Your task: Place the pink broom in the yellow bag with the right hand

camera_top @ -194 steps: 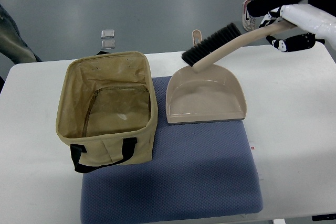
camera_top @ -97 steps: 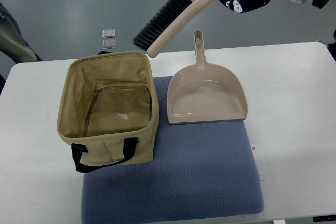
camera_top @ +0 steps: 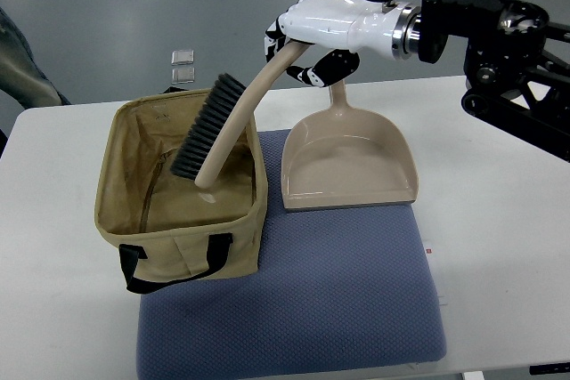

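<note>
My right hand [camera_top: 298, 49] is shut on the handle end of the pinkish-beige broom [camera_top: 233, 122], above the far edge of the table. The broom slants down to the left, its black bristle head [camera_top: 205, 127] hanging over the open mouth of the tan-yellow bag [camera_top: 183, 220]. Its tip is at or just inside the bag's opening; whether it touches the bag's floor I cannot tell. The bag stands upright on the left part of a blue mat [camera_top: 338, 300], black strap at its front. The left hand is out of sight.
A matching beige dustpan [camera_top: 349, 165] lies on the mat to the right of the bag, handle pointing away under my hand. The white table [camera_top: 499, 220] extends to the right. Two small clear items [camera_top: 183, 65] lie on the floor beyond the table.
My right arm swung left, carrying the broom from above the dustpan, past the table's far edge, to a position over the bag's opening with the head now lowered into it.
</note>
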